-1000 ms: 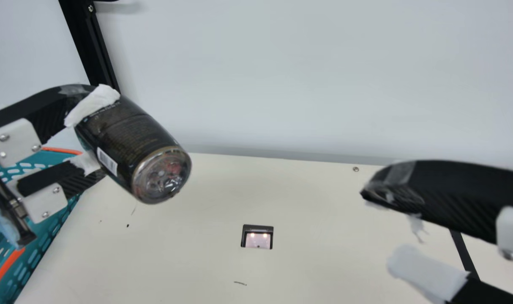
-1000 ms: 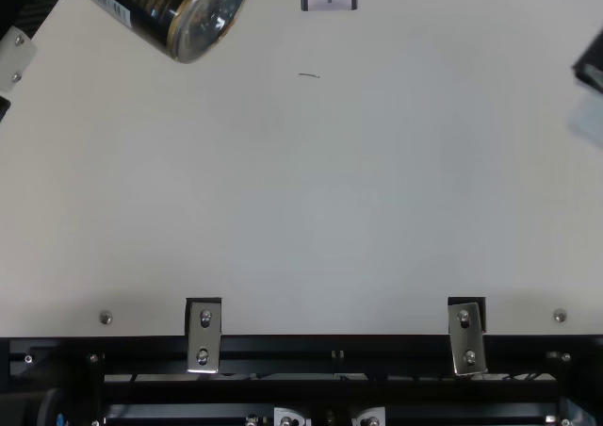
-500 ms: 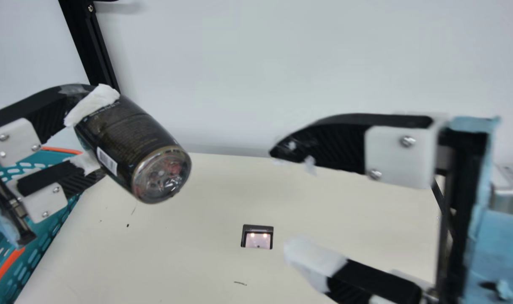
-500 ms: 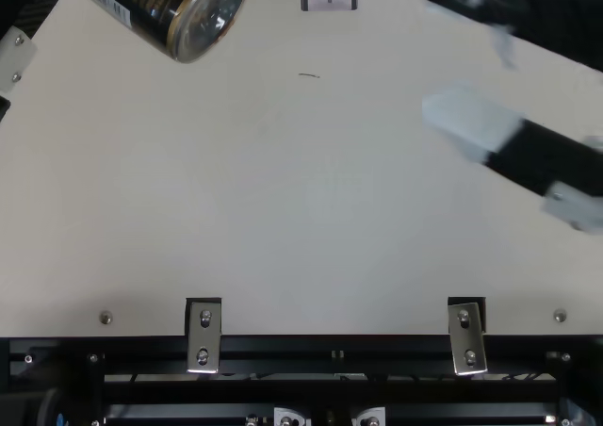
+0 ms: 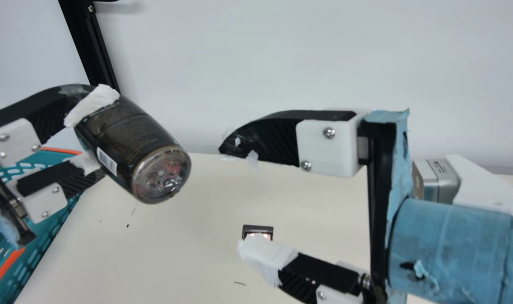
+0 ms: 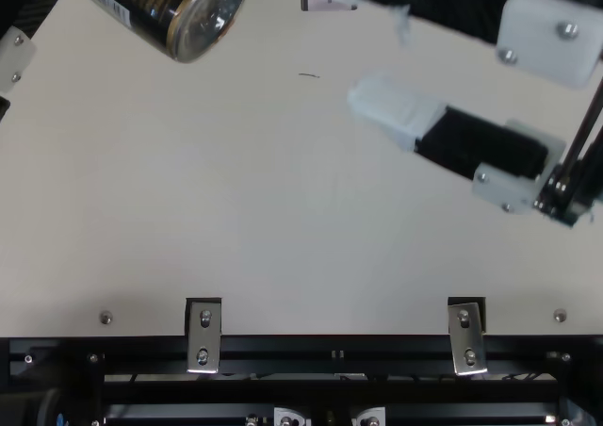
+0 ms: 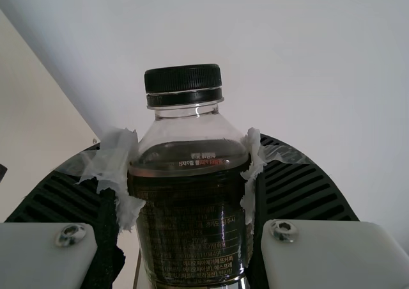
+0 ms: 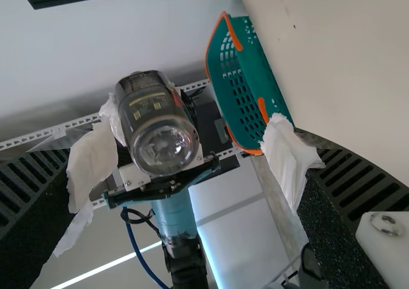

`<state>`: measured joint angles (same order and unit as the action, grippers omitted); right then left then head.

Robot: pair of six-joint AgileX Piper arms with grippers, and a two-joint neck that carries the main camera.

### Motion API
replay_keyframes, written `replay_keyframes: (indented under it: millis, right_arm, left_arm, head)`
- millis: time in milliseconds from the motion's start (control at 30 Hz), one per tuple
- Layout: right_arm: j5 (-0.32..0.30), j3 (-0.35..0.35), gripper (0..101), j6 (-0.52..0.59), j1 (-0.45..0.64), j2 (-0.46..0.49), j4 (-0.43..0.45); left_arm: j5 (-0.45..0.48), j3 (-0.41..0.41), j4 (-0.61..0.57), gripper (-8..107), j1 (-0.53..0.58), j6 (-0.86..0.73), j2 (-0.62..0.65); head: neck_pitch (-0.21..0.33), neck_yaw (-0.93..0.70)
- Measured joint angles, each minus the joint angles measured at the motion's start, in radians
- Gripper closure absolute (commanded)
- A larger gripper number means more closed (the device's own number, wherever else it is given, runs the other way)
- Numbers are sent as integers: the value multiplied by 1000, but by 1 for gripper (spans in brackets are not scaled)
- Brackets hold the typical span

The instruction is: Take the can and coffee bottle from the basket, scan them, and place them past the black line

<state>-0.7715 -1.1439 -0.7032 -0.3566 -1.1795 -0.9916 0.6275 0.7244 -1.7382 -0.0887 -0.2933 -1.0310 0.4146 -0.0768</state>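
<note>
In the main view, your left end effector was closed on the coffee bottle, which hung tilted above the worktop, its clear base and barcode showing. The basket lay lower down at that side, its orange rim partly hidden by your arm. Your right end effector stood open, one finger above the other, the lower one's white wrapping overlapping the scanner window in the view. In the top view, you had the bottle's base near the upper left corner and the right end effector's parted fingers at the upper right; two metal brackets sat along the near edge. In the left wrist view, you saw the bottle pinched between both fingers, black cap on. In the right wrist view, your open fingers framed the bottle farther off, with the basket just beside the worktop.
</note>
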Motion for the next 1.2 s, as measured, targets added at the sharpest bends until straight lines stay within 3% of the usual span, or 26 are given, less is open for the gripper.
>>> replay_keyframes:
  millis: [333, 700, 900, 1200]
  right_arm:
    - [-78, -70, 0, 142, 78, -126, -68]
    - [-154, -97, 0, 271, 118, -235, -293]
    - [-167, -87, 0, 301, 96, -268, -394]
    - [-153, -106, 0, 352, 1, -300, -471]
  left_arm:
    - [0, 0, 0, 89, 0, 0, 0]
    - [0, 0, 0, 89, 0, 0, 0]
    - [0, 0, 0, 89, 0, 0, 0]
    - [0, 0, 0, 89, 0, 0, 0]
  head:
    - [0, 0]
    - [-5, 0]
    - [0, 0]
    - [0, 0]
